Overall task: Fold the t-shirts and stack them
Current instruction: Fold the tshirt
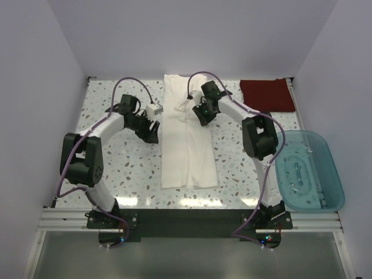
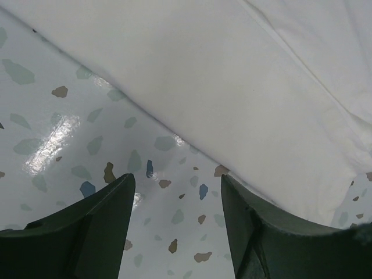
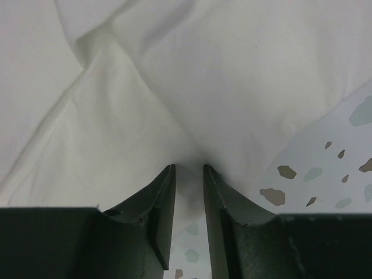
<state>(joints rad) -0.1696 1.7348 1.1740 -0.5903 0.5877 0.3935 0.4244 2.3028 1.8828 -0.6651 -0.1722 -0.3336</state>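
The white t-shirt (image 1: 187, 145) lies as a long folded strip down the middle of the worktop (image 1: 125, 174), and the dark red t-shirt (image 1: 267, 95) is folded at the far right corner. The left gripper (image 2: 177, 183) hovers just beside the strip's left edge, spread wide and empty. The right gripper (image 3: 189, 168) meets its right edge, jaws a narrow slit with cloth puckered at the tips (pinched or only touched, I cannot tell).
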